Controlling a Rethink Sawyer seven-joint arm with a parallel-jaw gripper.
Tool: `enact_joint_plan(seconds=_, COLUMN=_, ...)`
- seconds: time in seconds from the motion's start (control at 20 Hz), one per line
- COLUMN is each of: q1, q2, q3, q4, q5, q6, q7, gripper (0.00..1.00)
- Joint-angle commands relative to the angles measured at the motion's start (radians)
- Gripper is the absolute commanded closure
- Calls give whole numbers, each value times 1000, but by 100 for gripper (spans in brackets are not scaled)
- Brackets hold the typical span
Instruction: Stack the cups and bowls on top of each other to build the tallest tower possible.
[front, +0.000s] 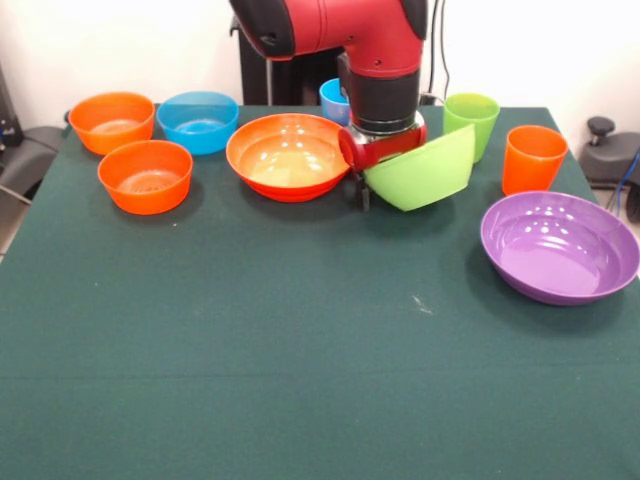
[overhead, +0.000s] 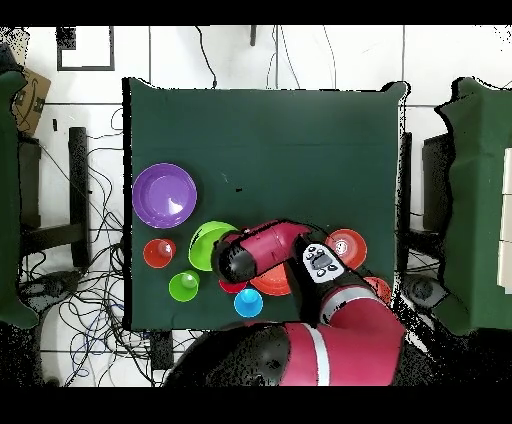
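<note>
My gripper (front: 365, 193) is shut on the rim of the large lime green bowl (front: 420, 172), which hangs tilted just above the cloth; it also shows in the overhead view (overhead: 205, 243). The large orange-red bowl (front: 288, 155) sits right beside it. The large purple bowl (front: 560, 247) lies apart near the table's edge. The lime green cup (front: 471, 122) and the orange cup (front: 533, 158) stand upright behind the green bowl. The light blue cup (front: 333, 100) peeks out behind my arm. The red cup is mostly hidden by the arm. No pile stands anywhere.
Two small orange bowls (front: 112, 120) (front: 146, 175) and the small blue bowl (front: 198, 120) sit together at the far corner. The green cloth table (front: 300, 380) stretches out in front of the bowls. Cables lie on the floor (overhead: 90, 290).
</note>
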Motion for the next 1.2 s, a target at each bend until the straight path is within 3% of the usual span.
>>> enact_joint_plan(seconds=0.05, q1=61, q2=37, q3=-13, q4=-96, q5=-22, q6=56, q7=34, gripper=100)
enact_joint_plan(seconds=0.6, q1=140, q2=3, q3=-32, q4=-80, q5=11, q6=63, q7=69, gripper=100)
enact_joint_plan(seconds=0.9, q1=220, q2=-16, q3=-71, q4=-54, q5=31, q6=21, q7=132, gripper=100)
enact_joint_plan(seconds=0.95, q1=147, q2=7, q3=-58, q4=-70, q5=14, q6=17, q7=81, gripper=100)
enact_joint_plan(seconds=1.0, q1=148, q2=10, q3=-61, q4=-73, q5=15, q6=8, q7=85, gripper=100)
enact_joint_plan(seconds=1.05, q1=192, q2=-1, q3=-78, q4=-53, q5=24, q6=-7, q7=120, gripper=100)
enact_joint_plan(seconds=1.2, q1=222, q2=13, q3=-84, q4=-59, q5=42, q6=-19, q7=134, gripper=100)
